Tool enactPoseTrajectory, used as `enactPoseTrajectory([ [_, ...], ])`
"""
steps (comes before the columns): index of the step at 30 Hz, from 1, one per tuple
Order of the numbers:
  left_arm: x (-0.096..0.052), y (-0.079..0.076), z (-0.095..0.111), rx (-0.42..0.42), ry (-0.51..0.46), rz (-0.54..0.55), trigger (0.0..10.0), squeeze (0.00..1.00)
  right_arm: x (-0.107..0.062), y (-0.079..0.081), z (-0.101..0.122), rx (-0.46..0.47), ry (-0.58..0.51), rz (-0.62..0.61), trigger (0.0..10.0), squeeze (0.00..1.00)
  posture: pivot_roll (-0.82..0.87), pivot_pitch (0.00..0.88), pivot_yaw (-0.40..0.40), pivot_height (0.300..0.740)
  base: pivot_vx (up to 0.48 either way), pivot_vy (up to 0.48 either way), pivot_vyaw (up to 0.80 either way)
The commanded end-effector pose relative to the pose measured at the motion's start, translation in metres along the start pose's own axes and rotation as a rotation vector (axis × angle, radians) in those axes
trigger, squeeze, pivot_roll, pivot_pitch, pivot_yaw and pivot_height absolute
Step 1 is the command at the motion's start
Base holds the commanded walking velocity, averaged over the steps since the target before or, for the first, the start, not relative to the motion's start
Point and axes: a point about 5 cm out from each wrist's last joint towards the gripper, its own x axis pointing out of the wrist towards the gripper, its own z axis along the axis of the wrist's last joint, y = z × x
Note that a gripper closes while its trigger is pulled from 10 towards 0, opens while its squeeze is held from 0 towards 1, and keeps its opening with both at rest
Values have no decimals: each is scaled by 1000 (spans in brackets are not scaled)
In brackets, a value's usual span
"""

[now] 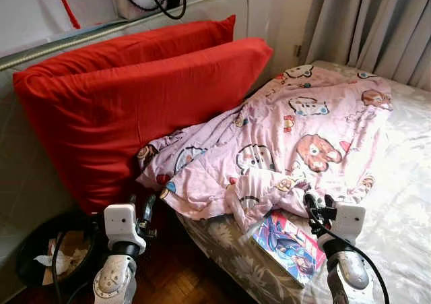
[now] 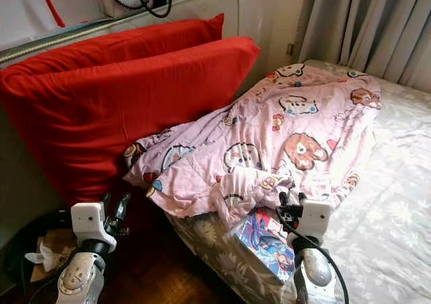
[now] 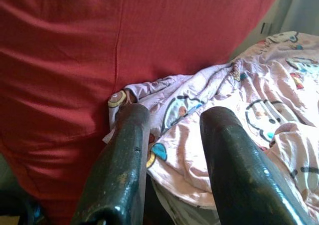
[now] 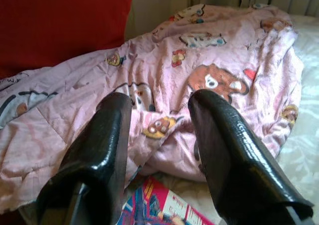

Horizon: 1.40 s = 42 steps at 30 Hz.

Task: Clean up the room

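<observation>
Reaching forward at the bottom of the head views, both silver arms are raised with their wrists level and fingers pointing toward the bed. The left gripper (image 1: 143, 209) hovers over the dark wooden floor (image 1: 175, 274) beside the bed's edge, its two black fingers parted with a clear gap and holding nothing; just past its tips lie the near corner of the quilt and the red pillows. The right gripper (image 1: 315, 206) hangs above the mattress edge, fingers likewise spread and empty, right beside a glossy colourful comic book (image 1: 291, 245) that lies flat on the pale floral bedsheet (image 1: 397, 209), partly tucked under the quilt's hem. To the robot's left, on the floor, sits a round black wastebasket (image 1: 30, 257) with crumpled paper inside. Farther on, a crumpled pink cartoon-print quilt (image 1: 283, 142) sprawls across the bed. Two large red pillows (image 1: 135, 95) lean against the headboard rail (image 1: 121, 27). Grey curtains (image 1: 377, 21) hang behind.
</observation>
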Motion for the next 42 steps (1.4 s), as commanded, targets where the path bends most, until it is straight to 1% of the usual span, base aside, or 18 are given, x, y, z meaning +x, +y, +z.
enactPoseTrajectory([
  [1, -3, 6, 0, -19, 10, 41, 10000, 0, 2, -1, 5, -14, -8, 3, 10000, 0, 35, 0, 28, 740, 0, 0, 0],
  [3, -4, 6, 0, -28, 18, 50, 10000, 0, 2, -3, 9, -25, -11, 7, 10000, 0, 37, 0, 19, 740, 0, 0, 0],
  [8, -5, 4, 0, -35, 18, 46, 10000, 0, 4, -3, 12, -43, -14, 29, 10000, 0, 38, 0, 12, 740, 0, 0, 0],
  [14, -1, -1, 0, -55, 28, 42, 10000, 0, 7, -2, 13, -42, -5, 37, 10000, 0, 31, 0, 3, 740, 0, 0, 0],
  [18, 0, -3, -1, -102, 58, 52, 10000, 0, 8, -2, 13, -39, 2, 43, 10000, 0, 32, 0, 3, 740, 0, 0, 0],
  [19, 0, -2, 0, -93, 59, 53, 10000, 0, 9, -2, 12, -39, 7, 44, 10000, 0, 34, 0, 3, 740, 0, 0, 0],
  [22, -2, -4, -1, -105, 64, 28, 10000, 0, 9, -1, 9, -37, 19, 47, 10000, 0, 30, 0, 5, 740, 0, 0, 0],
  [25, -2, -1, -1, -84, 63, 52, 10000, 0, 9, 0, 9, -29, 17, 51, 10000, 0, 30, 0, 5, 740, 0, 0, 0],
  [26, -2, 0, -1, -99, 66, 67, 10000, 0, 9, 0, 9, -22, 17, 56, 10000, 0, 30, 0, 5, 740, 0, 0, 0],
  [27, -2, 3, -2, -152, 75, 98, 10000, 0, 9, 2, 9, -24, 17, 67, 10000, 0, 31, 0, 7, 740, 0, 0, 0],
  [28, -1, 4, -1, -167, 77, 106, 10000, 0, 8, 3, 7, -27, 23, 71, 10000, 0, 31, 0, 6, 740, 0, 0, 0],
  [31, -1, 5, 1, -120, 72, 84, 10000, 0, 8, 1, 6, -26, 30, 65, 10000, 0, 32, 0, 5, 740, 0, 0, 0],
  [35, -1, 6, 2, -109, 76, 78, 10000, 0, 7, 0, 5, -28, 34, 61, 10000, 0, 33, 0, 6, 740, 0, 0, 0],
  [36, -2, 7, 1, -106, 78, 98, 10000, 0, 7, 0, 4, -33, 42, 65, 10000, 0, 32, 0, 7, 736, 0, 0, 0],
  [37, -1, 9, 1, -122, 79, 125, 10000, 0, 8, 0, 3, -41, 53, 70, 10000, 0, 31, 0, 7, 727, 0, 0, 0],
  [38, -1, 9, 1, -122, 79, 125, 10000, 0, 8, 0, 3, -41, 53, 70, 10000, 0, 31, 0, 7, 727, 0, 0, 0],
  [40, 0, 9, 3, -136, 69, 138, 10000, 0, 8, 0, 2, -38, 59, 69, 10000, 0, 35, 0, 5, 707, 0, 0, 0],
  [42, 1, 8, 5, -144, 69, 126, 10000, 0, 8, -1, 1, -39, 59, 65, 10000, 0, 35, 0, 4, 692, 0, 0, 0],
])
